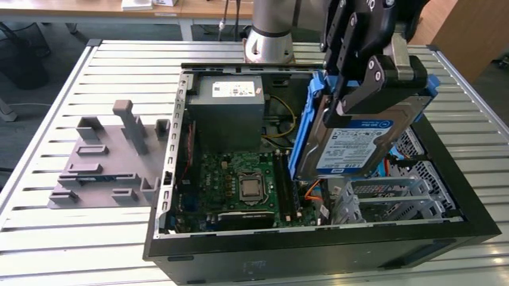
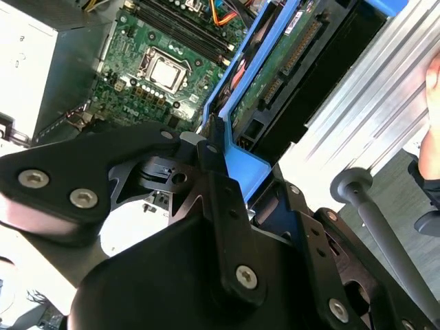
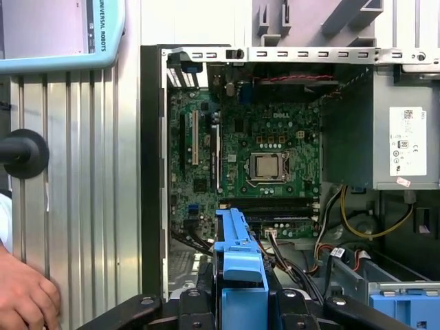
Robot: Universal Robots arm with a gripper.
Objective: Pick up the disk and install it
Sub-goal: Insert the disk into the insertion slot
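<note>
A: The gripper [image 1: 380, 89], what has it got?

B: It is clamped on the upper edge of the disk [image 1: 358, 143], pinching the blue bracket from both sides. In the second wrist view the blue plastic sits squeezed between the black fingers [image 2: 212, 165].

A: Where is the disk relative to the computer case [image 1: 318, 253]?

B: It hangs tilted above the open case, touching nothing inside it, with its label turned towards the exterior view. It is over the side of the case that holds the metal drive cage [image 1: 390, 196]: above the cage, not in it.

A: What else is in the case?

B: The green motherboard [image 1: 238, 179] lies on its floor, with the processor socket [image 1: 250, 188] near the middle. The grey power supply box [image 1: 226, 110] fills the case's corner nearest the arm's base.

A: And outside the case?

B: A grey plastic fixture [image 1: 104, 161] sits on the slatted table [image 1: 64, 244] beside the case, on the exterior view's left. In the first wrist view a person's hand [image 3: 24, 299] rests on the table, just beside the case.
</note>
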